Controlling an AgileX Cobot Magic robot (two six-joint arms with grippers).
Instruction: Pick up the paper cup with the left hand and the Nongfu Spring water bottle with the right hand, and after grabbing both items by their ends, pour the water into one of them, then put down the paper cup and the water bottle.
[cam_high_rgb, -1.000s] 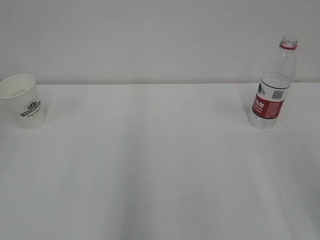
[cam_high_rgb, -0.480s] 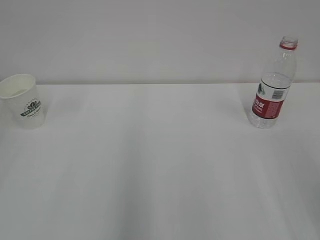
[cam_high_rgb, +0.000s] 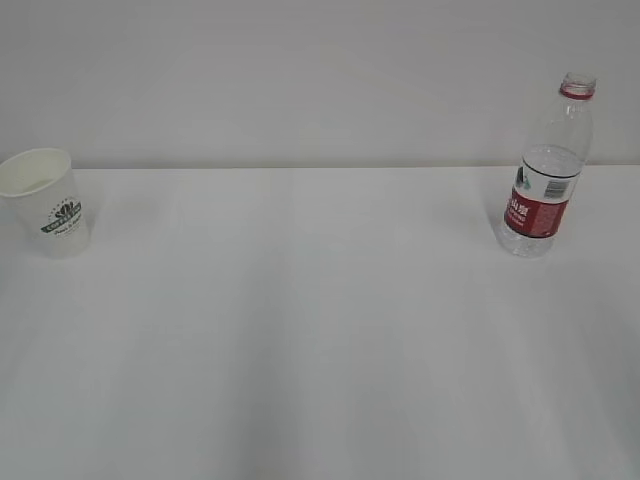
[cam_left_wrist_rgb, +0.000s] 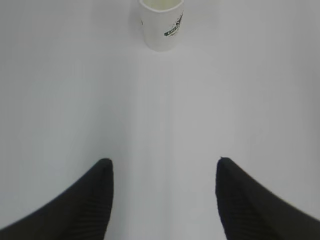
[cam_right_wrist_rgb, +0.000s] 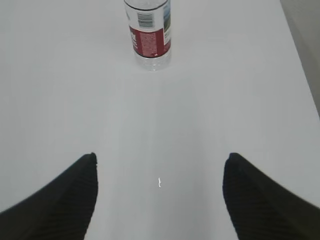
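On table (cam_high_rgb: 320, 330): paper cup (cam_high_rgb: 48, 203), uncapped water bottle (cam_high_rgb: 545, 170)

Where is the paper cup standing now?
The paper cup stands upright at the far left of the white table in the exterior view, far from the water bottle on the right.

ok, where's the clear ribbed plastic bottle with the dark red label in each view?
Exterior view: clear ribbed plastic bottle with the dark red label stands upright at far right, near the table's back edge.
Left wrist view: not in it.
Right wrist view: top centre, neck cut off.
Shared landmark: the bare white table.
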